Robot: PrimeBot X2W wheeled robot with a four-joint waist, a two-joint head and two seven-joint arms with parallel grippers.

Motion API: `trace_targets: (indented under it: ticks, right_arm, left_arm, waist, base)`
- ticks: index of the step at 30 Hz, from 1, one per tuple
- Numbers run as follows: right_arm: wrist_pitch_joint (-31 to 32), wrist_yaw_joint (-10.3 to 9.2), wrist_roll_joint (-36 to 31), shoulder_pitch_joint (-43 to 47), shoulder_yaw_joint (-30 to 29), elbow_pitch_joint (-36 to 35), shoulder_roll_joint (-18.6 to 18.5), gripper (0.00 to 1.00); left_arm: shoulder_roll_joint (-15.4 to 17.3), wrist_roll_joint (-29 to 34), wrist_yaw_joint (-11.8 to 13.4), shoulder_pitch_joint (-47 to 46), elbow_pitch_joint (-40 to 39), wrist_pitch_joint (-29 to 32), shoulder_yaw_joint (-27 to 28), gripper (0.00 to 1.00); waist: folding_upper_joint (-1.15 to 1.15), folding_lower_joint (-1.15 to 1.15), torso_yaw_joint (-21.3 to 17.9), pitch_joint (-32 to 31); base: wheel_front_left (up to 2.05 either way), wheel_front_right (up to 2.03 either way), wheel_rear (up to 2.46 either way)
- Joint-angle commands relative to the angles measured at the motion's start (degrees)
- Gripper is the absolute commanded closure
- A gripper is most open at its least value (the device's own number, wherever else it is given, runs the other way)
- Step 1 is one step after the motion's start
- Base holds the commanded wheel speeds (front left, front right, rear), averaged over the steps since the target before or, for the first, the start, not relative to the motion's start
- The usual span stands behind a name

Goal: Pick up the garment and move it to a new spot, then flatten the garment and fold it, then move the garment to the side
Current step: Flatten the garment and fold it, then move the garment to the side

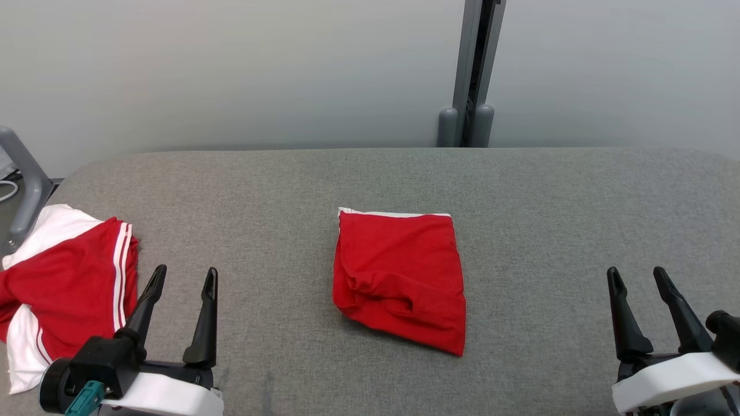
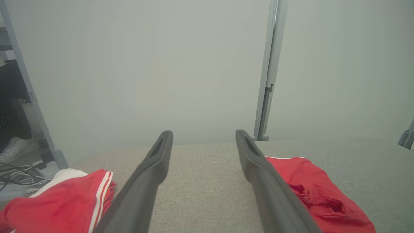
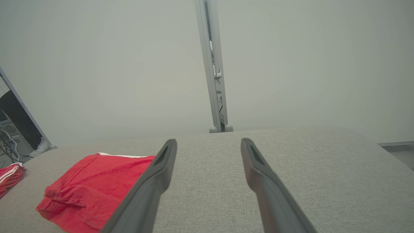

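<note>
Folded red garment (image 1: pixel 400 276) mid-table (image 1: pixel 520 202), left pincer (image 1: pixel 184 276) and right pincer (image 1: pixel 636 275) both apart, empty

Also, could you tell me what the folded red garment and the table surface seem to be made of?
The folded red garment: soft matte knit, probably cotton jersey; it creases and slumps. The table surface: grey woven fabric, matte, with visible heathered weave.
</note>
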Motion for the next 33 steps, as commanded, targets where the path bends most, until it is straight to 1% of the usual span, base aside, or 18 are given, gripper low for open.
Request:
trace_targets:
  ticks: [1, 10, 15, 18, 22, 23, 27, 30, 31, 33]
  right_arm:
    - [-0.03, 0.01, 0.22, -0.12, -0.27, 0.27, -0.35, 0.0]
    - [0.36, 0.01, 0.09, -0.25, -0.57, 0.26, -0.57, 0.0]
    - [1.21, 0.01, -0.63, -0.65, -1.27, -0.04, -1.34, 0.0]
    - [2.15, 0.01, -0.38, -2.49, -0.73, 0.42, -2.52, 0.0]
    - [4.45, 0.01, 1.07, -6.99, 2.93, 3.48, -4.81, 0.0]
    - [5.7, 0.01, 1.92, -10.06, 5.97, 6.4, -6.45, 0.0]
    - [7.43, 0.01, 4.38, -15.71, 12.73, 12.55, -9.01, 0.0]
    - [8.77, 0.01, 6.57, -19.12, 17.98, 16.77, -10.22, 0.0]
    - [8.77, 0.01, 6.57, -19.12, 17.98, 16.77, -10.22, 0.0]
    - [10.01, 0.01, 8.15, -21.18, 21.12, 19.08, -10.83, 0.0]
  left_arm:
    - [0.32, -0.2, 0.19, -0.58, -0.25, 0.08, 0.03, 0.0]
    - [0.46, -0.13, 0.65, -0.75, -1.02, 0.08, -0.3, 0.0]
    - [0.3, 0.11, 0.47, -1.65, -1.8, -0.19, -0.81, 0.0]
    - [0.29, 0.11, 0.0, -3.11, -2.61, -0.51, -1.17, 0.0]
    - [0.33, -0.05, -1.04, -5.44, -2.12, -1.61, -1.32, 0.0]
    - [0.07, -0.19, -1.54, -6.99, -1.7, -2.29, -1.47, 0.0]
    - [-0.95, -0.37, -2.66, -9.65, 0.14, -3.67, -2.19, 0.0]
    - [-1.72, -0.32, -3.59, -11.65, 2.03, -4.54, -2.79, 0.0]
    - [-1.72, -0.32, -3.59, -11.65, 2.03, -4.54, -2.79, 0.0]
    - [-2.31, -0.28, -4.13, -12.79, 3.04, -5.02, -2.98, 0.0]
  waist:
    - [0.0, 0.0, 0.02, 0.02]
    - [0.0, 0.0, 0.32, 0.44]
    - [0.0, 0.0, 2.17, 1.81]
    - [0.0, 0.0, 3.77, 4.13]
    - [0.0, 0.0, 5.67, 8.18]
    - [0.0, 0.0, 6.59, 10.31]
    - [0.0, 0.0, 8.59, 13.88]
    - [0.0, 0.0, 9.93, 15.84]
    - [0.0, 0.0, 9.93, 15.84]
    - [0.0, 0.0, 10.63, 16.9]
  base:
    - [0.0, 0.0, 0.0]
    - [0.0, 0.0, 0.0]
    - [0.0, 0.0, 0.0]
    - [0.0, 0.0, 0.0]
    - [0.0, 0.0, 0.0]
    - [0.0, 0.0, 0.0]
    - [0.0, 0.0, 0.0]
    - [0.0, 0.0, 0.0]
    - [0.0, 0.0, 0.0]
    - [0.0, 0.0, 0.0]
